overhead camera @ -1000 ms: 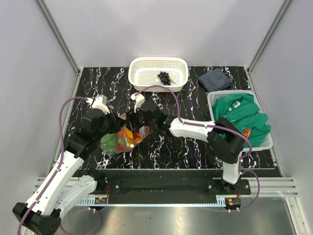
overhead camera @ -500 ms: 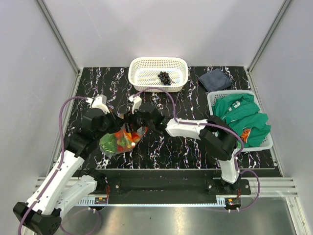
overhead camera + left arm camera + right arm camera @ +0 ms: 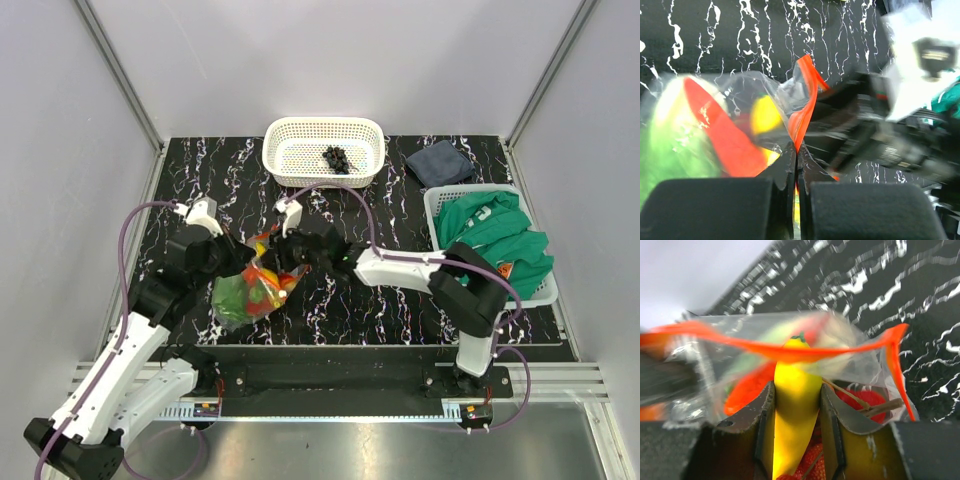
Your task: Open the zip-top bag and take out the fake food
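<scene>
Table (image 3: 330, 310): black marble top with white veins, right in front of me.
Far edge: white lattice basket (image 3: 275, 150).
Far right: grey cloth (image 3: 440, 161), lying flat.
My right: second white basket (image 3: 433, 210).
Near left: zip-top bag (image 3: 250, 288), contact with the top unclear.

Lab enclosure: white wall panels (image 3: 330, 60), aluminium frame (image 3: 120, 75).

Left wrist cam: right arm (image 3: 880, 135) motion-blurred, green lump (image 3: 667, 145) in zip-top bag (image 3: 747, 90) probably lettuce; banana (image 3: 792, 405) cropped at right wrist view's bottom.

the right fingers (image 3: 832, 427) have closed around the banana (image 3: 795, 405) in the zip-top bag (image 3: 710, 357) mouth.
</scene>
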You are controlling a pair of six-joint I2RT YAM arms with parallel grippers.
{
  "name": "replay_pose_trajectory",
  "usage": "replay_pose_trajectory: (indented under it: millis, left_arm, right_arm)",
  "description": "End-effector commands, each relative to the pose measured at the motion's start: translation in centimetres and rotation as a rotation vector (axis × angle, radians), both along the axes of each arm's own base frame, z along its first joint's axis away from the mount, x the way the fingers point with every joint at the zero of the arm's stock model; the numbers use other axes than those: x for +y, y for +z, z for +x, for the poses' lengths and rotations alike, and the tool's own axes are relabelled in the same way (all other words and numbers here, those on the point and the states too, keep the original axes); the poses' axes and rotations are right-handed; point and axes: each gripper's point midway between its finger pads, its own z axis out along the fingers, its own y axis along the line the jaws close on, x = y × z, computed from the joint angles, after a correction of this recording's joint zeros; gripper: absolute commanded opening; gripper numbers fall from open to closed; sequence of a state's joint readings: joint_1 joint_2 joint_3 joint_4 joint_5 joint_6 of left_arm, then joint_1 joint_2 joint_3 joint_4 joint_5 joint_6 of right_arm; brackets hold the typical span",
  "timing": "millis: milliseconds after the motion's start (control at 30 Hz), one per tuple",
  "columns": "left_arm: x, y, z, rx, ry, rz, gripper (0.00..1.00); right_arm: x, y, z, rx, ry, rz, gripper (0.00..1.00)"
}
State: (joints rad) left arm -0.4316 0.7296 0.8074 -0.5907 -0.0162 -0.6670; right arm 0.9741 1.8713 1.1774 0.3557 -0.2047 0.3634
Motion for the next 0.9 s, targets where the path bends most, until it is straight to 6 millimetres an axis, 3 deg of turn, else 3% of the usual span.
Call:
replay_pose_trajectory:
  millis: [0,167,433,600,733,800,867]
  left_arm:
    - [1.5,2.8,1.2,-0.113,0.097,-0.010,0.00]
    - [1.6,3.0,1.0,-0.121,0.101,-0.019,0.00]
    - [1.7,3.9,0.3,-0.137,0.097,-0.040,0.00]
    - [1.3,3.9,0.0,-0.122,0.078,-0.051,0.00]
    - [0.9,4.2,-0.2,-0.121,0.065,-0.081,0.00]
    - [0.9,4.6,-0.4,-0.129,0.063,-0.088,0.00]
    - [1.0,4.9,-0.5,-0.133,0.063,-0.086,0.00]
  right_arm:
    - [-0.7,7.5,-2.4,-0.083,0.088,0.167,0.18]
    - [-1.7,9.7,-3.8,-0.103,0.122,0.226,0.18]
    - [-2.2,12.7,-3.5,-0.145,0.087,0.276,0.16]
    - [-2.7,15.6,-2.9,-0.196,0.045,0.327,0.13]
    - [-1.6,18.6,-2.4,-0.292,0.078,0.353,0.15]
    - [-1.0,18.5,-1.7,-0.309,0.075,0.342,0.15]
    - [-0.6,19.7,-1.0,-0.347,0.060,0.350,0.15]
